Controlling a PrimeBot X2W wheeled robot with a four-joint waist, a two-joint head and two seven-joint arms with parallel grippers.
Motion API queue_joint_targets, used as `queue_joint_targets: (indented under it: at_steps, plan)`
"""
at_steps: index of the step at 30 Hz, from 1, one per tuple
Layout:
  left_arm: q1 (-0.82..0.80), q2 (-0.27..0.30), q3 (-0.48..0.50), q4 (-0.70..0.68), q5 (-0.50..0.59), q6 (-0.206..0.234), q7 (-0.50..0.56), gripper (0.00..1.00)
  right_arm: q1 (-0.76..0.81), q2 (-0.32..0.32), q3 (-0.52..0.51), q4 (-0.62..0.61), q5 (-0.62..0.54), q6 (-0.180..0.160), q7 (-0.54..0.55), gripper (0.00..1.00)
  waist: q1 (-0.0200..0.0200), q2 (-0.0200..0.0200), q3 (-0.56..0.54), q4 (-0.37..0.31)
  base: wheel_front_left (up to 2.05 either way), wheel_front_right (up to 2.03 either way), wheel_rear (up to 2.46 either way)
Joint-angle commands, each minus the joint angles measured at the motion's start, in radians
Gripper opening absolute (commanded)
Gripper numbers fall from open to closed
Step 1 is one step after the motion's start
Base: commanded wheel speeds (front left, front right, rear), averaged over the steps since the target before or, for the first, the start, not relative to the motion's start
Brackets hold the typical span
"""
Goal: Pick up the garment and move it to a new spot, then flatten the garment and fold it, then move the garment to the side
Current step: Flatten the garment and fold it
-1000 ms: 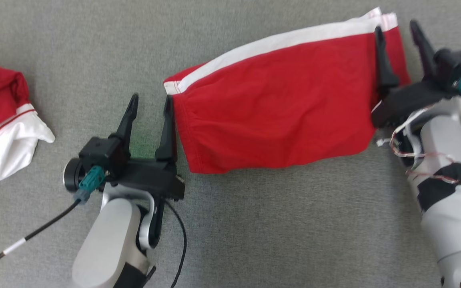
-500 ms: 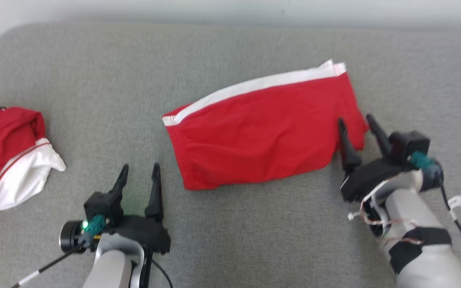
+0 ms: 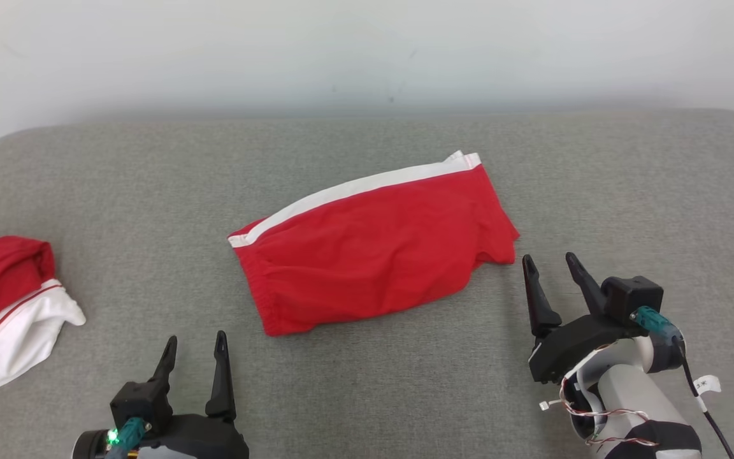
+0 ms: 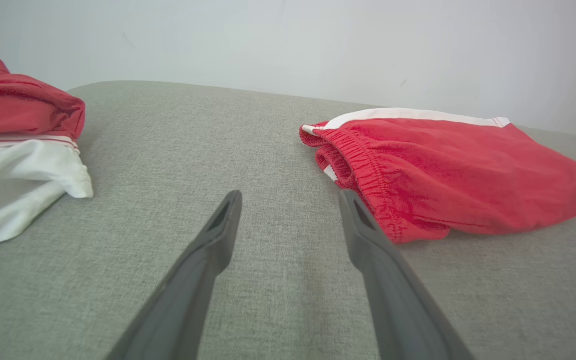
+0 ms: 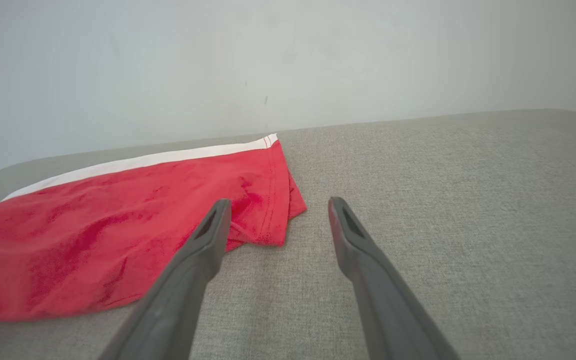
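Note:
The garment (image 3: 373, 245), red shorts with a white side stripe, lies folded flat on the middle of the grey cushioned surface (image 3: 367, 146). In the left wrist view the garment (image 4: 448, 170) shows its elastic waistband to the right of the fingers. The right wrist view has the garment (image 5: 118, 225) at the left, its hem corner just ahead of the left finger. My left gripper (image 3: 194, 340) stands open at the lower left, well short of the garment. My right gripper (image 3: 550, 260) is open just right of the hem corner, touching nothing. Both grippers (image 4: 290, 196) (image 5: 277, 202) hold nothing.
A second red and white piece of clothing (image 3: 4, 306) lies bunched at the surface's left edge, also seen at the left as clothing (image 4: 18, 145) in the left wrist view. A pale wall (image 3: 367, 51) runs behind the surface. Bare grey fabric lies to the right.
Both grippers have drawn back from the garment's ends toward me and stay open. The head camera has tilted up, so the wall has come into view. The garment lies still.

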Motion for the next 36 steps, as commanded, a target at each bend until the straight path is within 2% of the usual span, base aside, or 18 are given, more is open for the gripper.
queue_joint_targets:
  at_steps: [1, 7, 14, 25, 30, 36]
  plan:
    - [0.023, 0.0, 0.002, -0.02, 0.009, 0.002, -0.003, 1.0, -0.002, -0.002, -0.003, 0.002, -0.007, -0.003, -0.001, 1.0, 0.0003, 0.0001, -0.002, -0.02, 0.0, 0.0, 0.0]
    - [0.018, 0.0, -0.035, -0.063, 0.014, 0.007, -0.003, 1.0, -0.087, -0.035, -0.008, 0.047, -0.024, -0.003, -0.001, 1.0, 0.0003, 0.0001, 0.062, 0.006, 0.0, 0.0, 0.0]
    - [-0.034, 0.0, -0.122, -0.079, -0.004, 0.019, -0.003, 1.0, -0.256, -0.078, 0.017, 0.191, -0.02, -0.003, 0.015, 1.0, 0.0003, 0.0001, 0.135, 0.071, 0.0, 0.0, 0.0]
    - [-0.103, 0.0, -0.248, -0.113, -0.036, 0.044, -0.003, 1.0, -0.461, -0.145, 0.06, 0.403, 0.0, -0.003, 0.152, 1.0, 0.0003, 0.0001, 0.215, 0.175, 0.0, 0.0, 0.0]
    - [-0.127, 0.0, -0.285, -0.13, -0.047, 0.053, -0.003, 1.0, -0.494, -0.168, 0.068, 0.475, 0.012, -0.003, 0.233, 1.0, 0.0003, 0.0001, 0.235, 0.205, 0.0, 0.0, 0.0]
    - [-0.129, 0.0, -0.295, -0.137, -0.054, 0.062, -0.003, 1.0, -0.489, -0.165, 0.083, 0.506, 0.033, -0.003, 0.298, 1.0, 0.0003, 0.0001, 0.242, 0.213, 0.0, 0.0, 0.0]
